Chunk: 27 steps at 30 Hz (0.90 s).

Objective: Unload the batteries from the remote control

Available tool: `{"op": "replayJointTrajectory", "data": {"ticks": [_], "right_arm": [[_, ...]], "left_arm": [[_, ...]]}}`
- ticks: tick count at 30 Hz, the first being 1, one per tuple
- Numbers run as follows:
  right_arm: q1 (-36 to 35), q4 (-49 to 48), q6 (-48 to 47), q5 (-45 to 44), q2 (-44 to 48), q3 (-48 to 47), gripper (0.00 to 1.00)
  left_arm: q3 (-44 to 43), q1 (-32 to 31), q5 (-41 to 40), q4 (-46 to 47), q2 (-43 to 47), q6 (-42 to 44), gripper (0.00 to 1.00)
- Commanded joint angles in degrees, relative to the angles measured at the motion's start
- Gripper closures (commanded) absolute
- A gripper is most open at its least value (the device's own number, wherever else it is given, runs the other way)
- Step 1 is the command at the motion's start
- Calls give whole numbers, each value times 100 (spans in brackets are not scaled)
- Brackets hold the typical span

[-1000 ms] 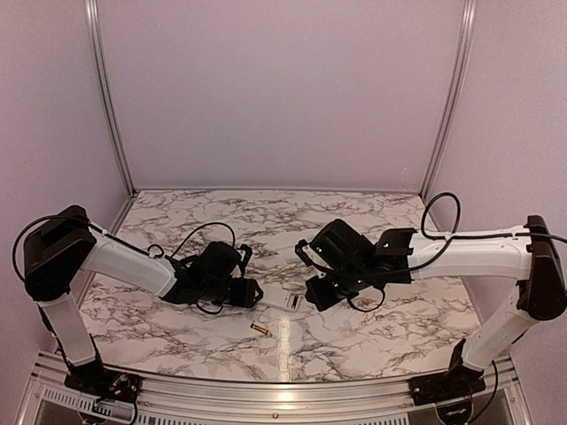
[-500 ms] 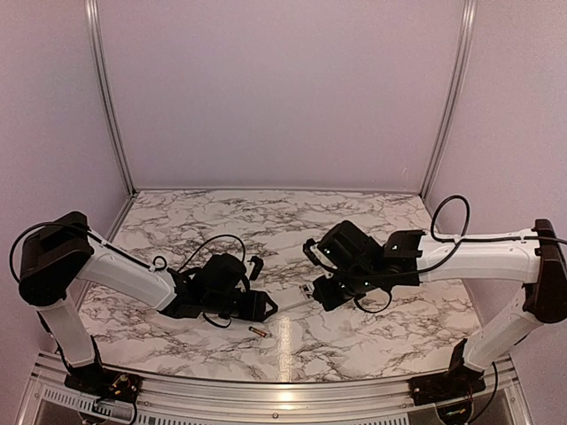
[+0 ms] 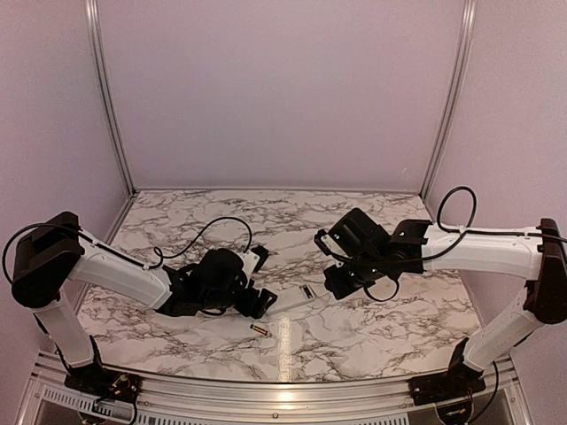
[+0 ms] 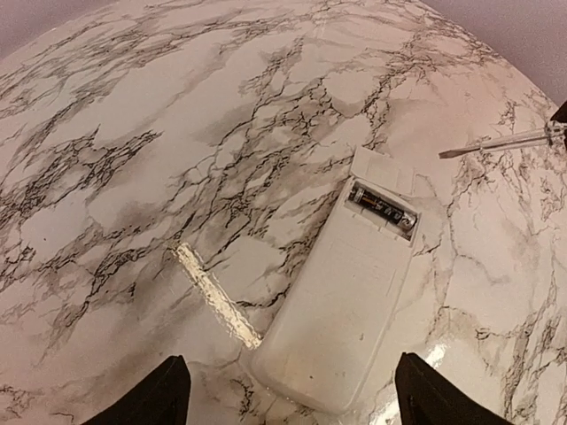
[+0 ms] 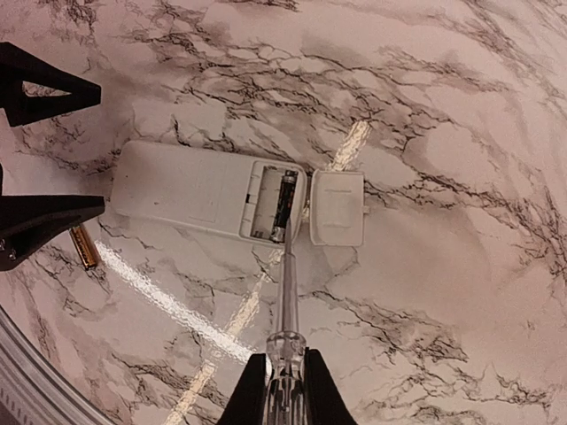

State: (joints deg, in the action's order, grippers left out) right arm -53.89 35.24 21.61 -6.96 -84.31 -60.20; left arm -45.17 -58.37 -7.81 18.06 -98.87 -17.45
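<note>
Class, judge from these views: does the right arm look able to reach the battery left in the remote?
Probably yes. The cover lies off beside the remote control, the battery sits exposed, and the screwdriver held by the right arm points at it with nothing between.

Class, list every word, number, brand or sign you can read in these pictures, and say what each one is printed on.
No text can be read anywhere.
remote control: plain white back, no print visible.
battery in the compartment: markings too small and blurred to read.
loose battery: too small to read.
cover and screwdriver: no print visible.
</note>
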Motion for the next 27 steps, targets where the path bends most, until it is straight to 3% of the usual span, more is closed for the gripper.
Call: {"op": "replayJointTrajectory", "data": {"ticks": [1,3,17,27], "right_arm": [[112,110,-180,37,-9,-187,100],[132,74,-190,58,-46,-176,100],[168,-122,-279,245,-60,49,100],[177,-143,-289,283,85,161,100]], "left_arm": [[414,-17,235,354,123,1593,6],[555,-17,263,503,90,1950,1],[-724,95,1213,-532,-1098,3050,1],[-1244,458,1802,-1090,-1496,3282,18]]}}
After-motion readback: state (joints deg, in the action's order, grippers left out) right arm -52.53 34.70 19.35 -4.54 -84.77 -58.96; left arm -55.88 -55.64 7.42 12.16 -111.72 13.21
